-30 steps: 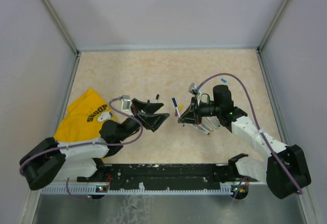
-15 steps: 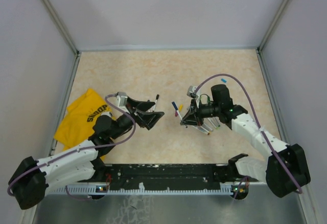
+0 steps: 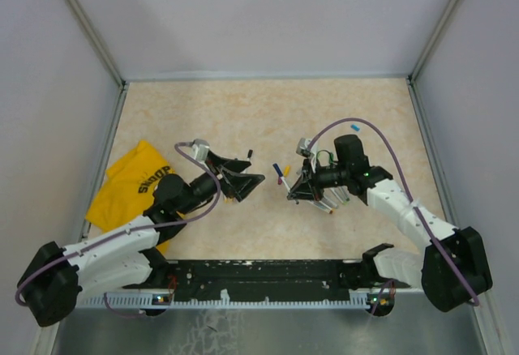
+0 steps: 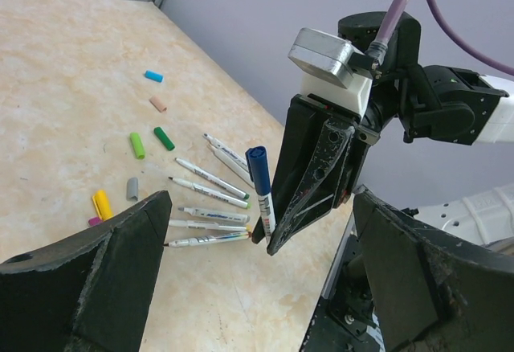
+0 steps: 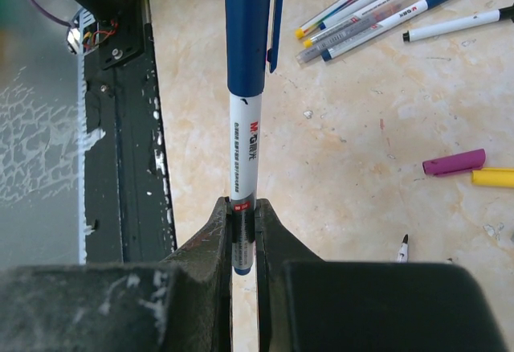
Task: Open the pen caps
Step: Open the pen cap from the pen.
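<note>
Top view: the left gripper (image 3: 241, 181) sits left of centre, jaws spread wide and holding nothing. The right gripper (image 3: 292, 190) faces it from right of centre, jaws pressed together. Loose pens (image 3: 331, 202) lie on the table (image 3: 243, 112) just right of it. A yellow cloth (image 3: 130, 189) lies at far left.

Left wrist view: its own fingers (image 4: 96, 264) stand apart at the lower corners. At centre the right gripper pinches the held pen (image 4: 266, 207) upright, blue cap (image 4: 259, 167) fitted on top. Loose caps (image 4: 136, 145) lie scattered at left.

Right wrist view: the fingers (image 5: 213, 247) clamp the white barrel low at centre, with the blue cap at upper centre. A purple cap (image 5: 454, 161) and a yellow cap (image 5: 491, 177) lie at the right edge.
</note>
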`<state>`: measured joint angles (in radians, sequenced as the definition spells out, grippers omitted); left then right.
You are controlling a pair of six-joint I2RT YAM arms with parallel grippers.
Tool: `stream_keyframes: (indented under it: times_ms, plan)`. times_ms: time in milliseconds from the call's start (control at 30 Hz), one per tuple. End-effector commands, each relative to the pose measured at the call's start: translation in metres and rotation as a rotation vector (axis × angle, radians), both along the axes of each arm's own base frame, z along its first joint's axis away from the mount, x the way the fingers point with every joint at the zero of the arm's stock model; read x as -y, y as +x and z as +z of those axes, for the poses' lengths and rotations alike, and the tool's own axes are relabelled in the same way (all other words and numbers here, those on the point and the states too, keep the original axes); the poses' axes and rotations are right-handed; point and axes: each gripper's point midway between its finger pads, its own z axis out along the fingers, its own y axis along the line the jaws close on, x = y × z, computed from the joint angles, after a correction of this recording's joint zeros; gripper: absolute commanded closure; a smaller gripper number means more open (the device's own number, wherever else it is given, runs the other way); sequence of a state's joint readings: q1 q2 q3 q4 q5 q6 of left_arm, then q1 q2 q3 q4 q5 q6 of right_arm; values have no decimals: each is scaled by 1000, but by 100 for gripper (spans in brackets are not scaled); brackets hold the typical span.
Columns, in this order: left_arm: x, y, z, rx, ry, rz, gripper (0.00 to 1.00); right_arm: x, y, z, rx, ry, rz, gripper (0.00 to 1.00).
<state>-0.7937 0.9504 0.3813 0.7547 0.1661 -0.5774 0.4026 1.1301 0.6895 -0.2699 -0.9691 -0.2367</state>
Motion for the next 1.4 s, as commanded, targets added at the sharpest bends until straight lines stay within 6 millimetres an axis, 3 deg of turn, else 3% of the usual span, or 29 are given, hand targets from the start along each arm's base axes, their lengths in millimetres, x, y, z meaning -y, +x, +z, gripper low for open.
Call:
stream_keyframes:
  times_ms: [0, 900, 1167, 1367]
  plan:
    - [3, 2, 18, 7, -44, -15, 1, -3, 13, 21, 75, 27, 7, 100]
    - [25, 11, 15, -63, -70, -66, 2, -4, 11, 19, 60, 25, 18, 100]
    - [29, 32, 4, -149, -20, 31, 3, -5, 11, 18, 51, 27, 20, 100]
    - [45, 39, 4, -174, -2, 75, 7, -4, 11, 18, 54, 26, 20, 100]
